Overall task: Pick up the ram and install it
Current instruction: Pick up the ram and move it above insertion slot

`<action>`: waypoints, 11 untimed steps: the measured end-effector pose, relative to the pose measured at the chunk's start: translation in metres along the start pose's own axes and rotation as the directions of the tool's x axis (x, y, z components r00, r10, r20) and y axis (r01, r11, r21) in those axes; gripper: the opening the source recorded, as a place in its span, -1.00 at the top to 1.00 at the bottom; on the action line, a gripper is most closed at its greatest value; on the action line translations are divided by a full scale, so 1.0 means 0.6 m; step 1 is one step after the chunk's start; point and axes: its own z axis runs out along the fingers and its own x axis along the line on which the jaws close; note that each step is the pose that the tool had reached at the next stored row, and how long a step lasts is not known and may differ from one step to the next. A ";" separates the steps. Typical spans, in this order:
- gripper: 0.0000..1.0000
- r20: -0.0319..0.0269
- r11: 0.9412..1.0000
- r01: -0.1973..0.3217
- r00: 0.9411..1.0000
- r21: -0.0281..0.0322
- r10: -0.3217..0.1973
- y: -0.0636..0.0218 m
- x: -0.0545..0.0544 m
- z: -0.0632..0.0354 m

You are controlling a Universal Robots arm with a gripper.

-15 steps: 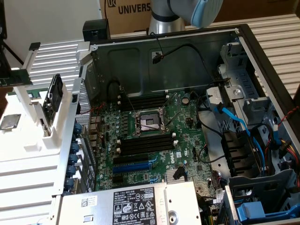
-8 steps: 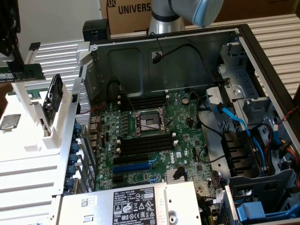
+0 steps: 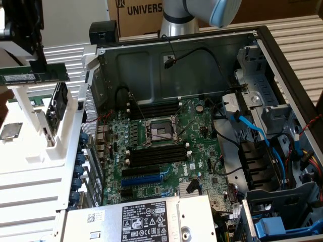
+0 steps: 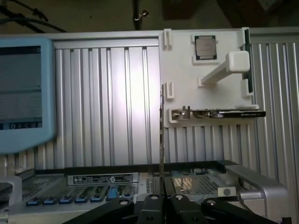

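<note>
- Ribbed silver surface [image 3: 298, 35] lies under all the things.
- Closest in the exterior view is a silver box [image 3: 146, 222] with a black label. It sits at the front of the open computer case [image 3: 141, 65].
- Behind the box lies the green motherboard [image 3: 202, 151]. On it are a blue slot [image 3: 144, 177], long black memory slots [image 3: 156, 154] and a square socket [image 3: 159, 130].
- On the exterior view's left, just beside the case, stands a white rack [image 3: 35, 151]. A small square chip [image 3: 11, 131] lies on it, and a dark card [image 3: 58, 103] stands in it on its edge.
- Above the rack is the claw [image 3: 39, 64]. It is pressed together on the ram [image 3: 35, 75], pinching its top edge.
- The ram is a long green stick with a white label. It lies level, outside the case and well apart from the black memory slots. I cannot tell if it touches the rack.
- In the wrist view the ram [image 4: 161, 135] looks like a thin line sticking out of the claw [image 4: 162, 198], with the rack [image 4: 187, 74] beyond it.
- Far back are the grey arm [image 3: 202, 12] and a cardboard box [image 3: 136, 12].
</note>
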 end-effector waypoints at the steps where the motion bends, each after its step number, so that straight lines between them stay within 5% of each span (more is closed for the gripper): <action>1: 0.76 0.000 1.000 0.000 1.000 0.000 0.000 -0.008 0.000 -0.001; 11: 0.76 0.005 1.000 0.000 1.000 -0.005 0.000 -0.091 -0.002 -0.007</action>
